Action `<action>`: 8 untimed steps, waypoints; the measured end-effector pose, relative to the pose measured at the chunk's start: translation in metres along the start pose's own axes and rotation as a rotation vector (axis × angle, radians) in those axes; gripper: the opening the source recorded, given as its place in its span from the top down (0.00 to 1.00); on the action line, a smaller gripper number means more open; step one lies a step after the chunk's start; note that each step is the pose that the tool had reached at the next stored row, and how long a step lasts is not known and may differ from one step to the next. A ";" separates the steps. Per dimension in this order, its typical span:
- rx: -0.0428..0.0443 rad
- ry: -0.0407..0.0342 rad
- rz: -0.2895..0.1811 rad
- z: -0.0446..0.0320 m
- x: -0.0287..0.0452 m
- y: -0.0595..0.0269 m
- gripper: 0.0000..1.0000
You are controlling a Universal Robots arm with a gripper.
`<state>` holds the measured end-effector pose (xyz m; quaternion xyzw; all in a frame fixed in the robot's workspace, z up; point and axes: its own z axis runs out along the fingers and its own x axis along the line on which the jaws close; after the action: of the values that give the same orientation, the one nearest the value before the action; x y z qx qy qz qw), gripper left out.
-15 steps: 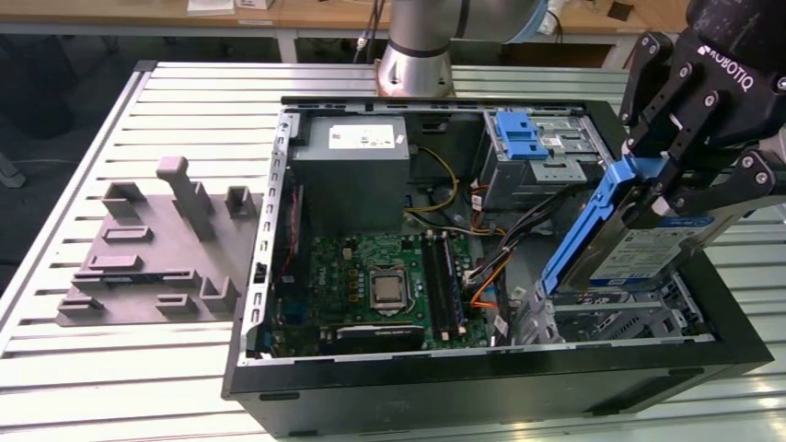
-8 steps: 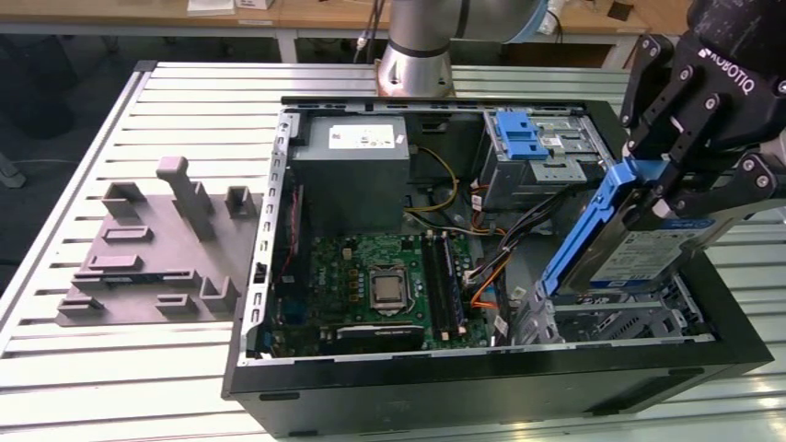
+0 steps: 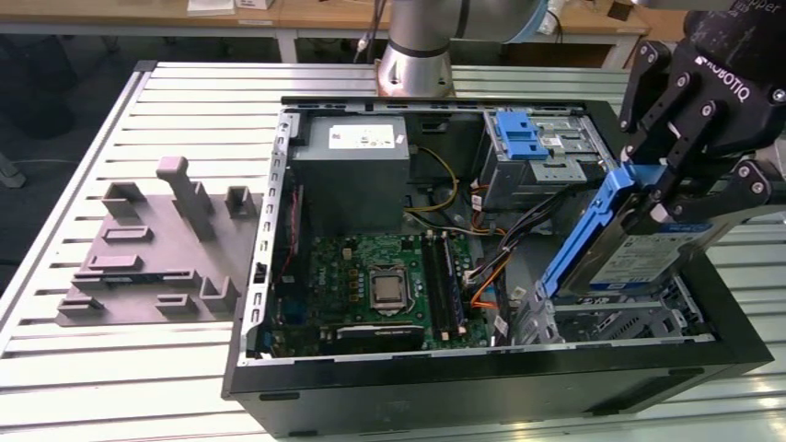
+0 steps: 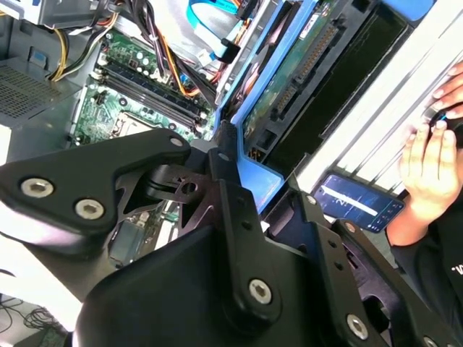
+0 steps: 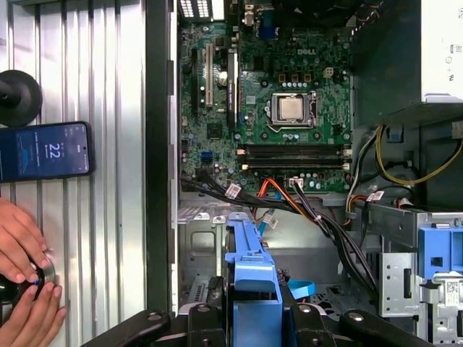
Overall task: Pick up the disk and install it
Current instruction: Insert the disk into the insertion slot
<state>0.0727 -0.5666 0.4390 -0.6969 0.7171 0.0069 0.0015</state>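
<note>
So the disk (image 3: 649, 262) is up off the table, and the gripper (image 3: 694, 198) has its fingers closed on the upper end. It's tilted steeply, with the long edge of its blue carrier (image 3: 587, 235) facing the middle of the machine. The lower end sits right at the metal drive cage (image 3: 627, 322), in the corner of the open computer case (image 3: 491, 364) on the exterior view's right. The first wrist view looks along the carrier toward that cage (image 5: 210, 238).

Progress-wise, I'd call the pick-up done, since the fingers are carrying the disk. The install doesn't look finished to me: the disk is at an angle, not lying flat in the cage, and I can't tell if the lower end is touching the metal or just hovering beside it.

Head count, going outward:
- one disk, one gripper, one arm (image 3: 418, 55)
- one case, holding one motherboard (image 3: 375, 276) with one CPU socket (image 3: 387, 287)
- one grey power supply (image 3: 356, 152) with a white sticker
- one blue latch (image 3: 522, 136) on the upper bay

Outside the case there's one grey fixture plate (image 3: 147, 258) on the slatted table (image 3: 123, 359), over on the exterior view's left. The first wrist view also catches one phone (image 5: 45, 150) lying on the table and a person's two hands (image 5: 22, 238) near it, well apart from the gripper
</note>
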 end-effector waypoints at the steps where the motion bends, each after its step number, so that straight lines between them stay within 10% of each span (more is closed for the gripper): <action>1: 0.0000 0.0000 0.000 0.0007 0.0000 0.0000 0.64; 8: 0.0000 0.0000 0.000 0.0054 0.0001 -0.0005 0.64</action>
<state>0.0732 -0.5666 0.4336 -0.6970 0.7171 0.0069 0.0015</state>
